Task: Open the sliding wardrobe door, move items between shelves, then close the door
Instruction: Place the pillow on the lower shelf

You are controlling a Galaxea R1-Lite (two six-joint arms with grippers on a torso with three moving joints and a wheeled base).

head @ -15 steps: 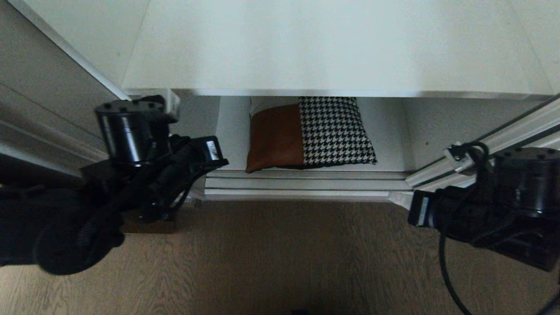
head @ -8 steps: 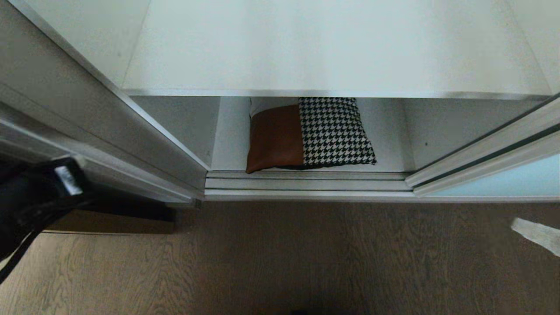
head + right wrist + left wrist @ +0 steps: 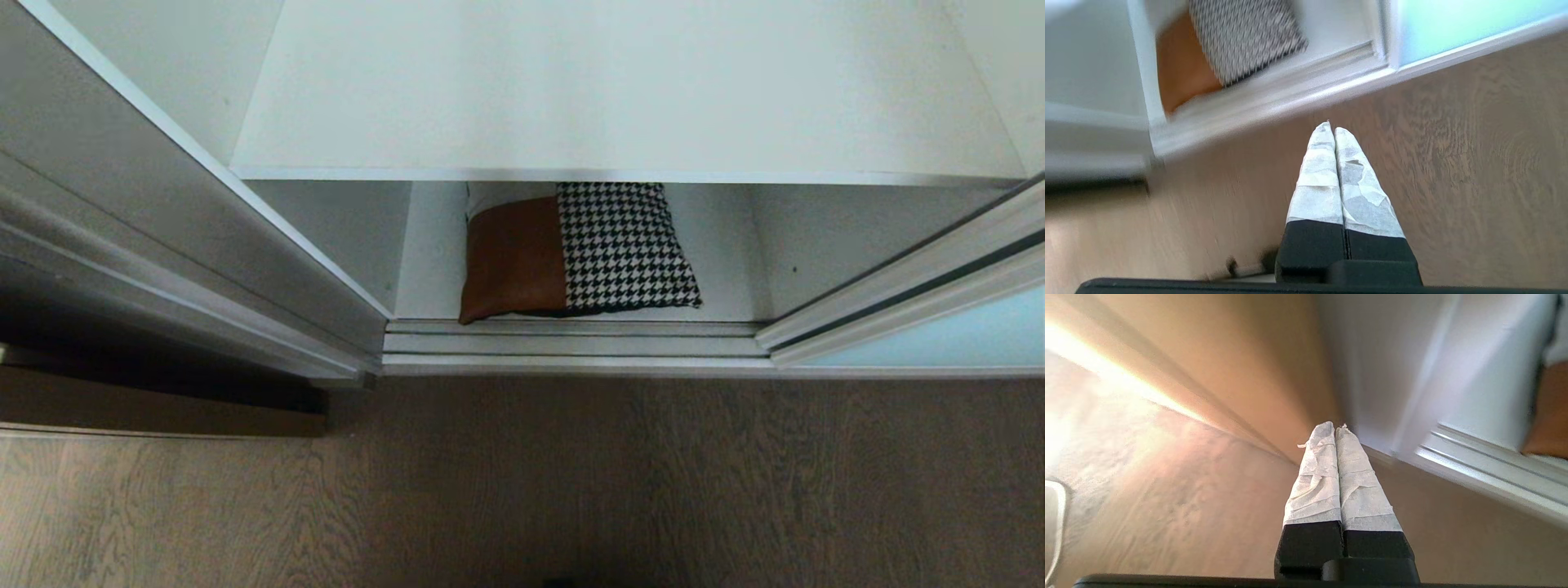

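The cushion [image 3: 575, 251] lies flat on the lower shelf [image 3: 727, 269], centre of the head view, its rust-brown patch to the frame's left, houndstooth half to the right, its front edge just behind the white floor track [image 3: 571, 343]; above it the upper shelf [image 3: 620, 90] fills the top of the frame; the sliding wardrobe door [image 3: 939, 339] shows as pale aqua glass at the right edge, clear of the open compartment; wooden floor [image 3: 571, 482] covers the bottom. Neither arm appears in the head view. In its wrist view the left gripper [image 3: 1335, 433] has its taped fingers [image 3: 1314, 482] pressed together, holding nothing, above the floor; the right gripper [image 3: 1329, 128] is likewise closed and empty, fingers [image 3: 1318, 183] touching, over the floor short of the track.
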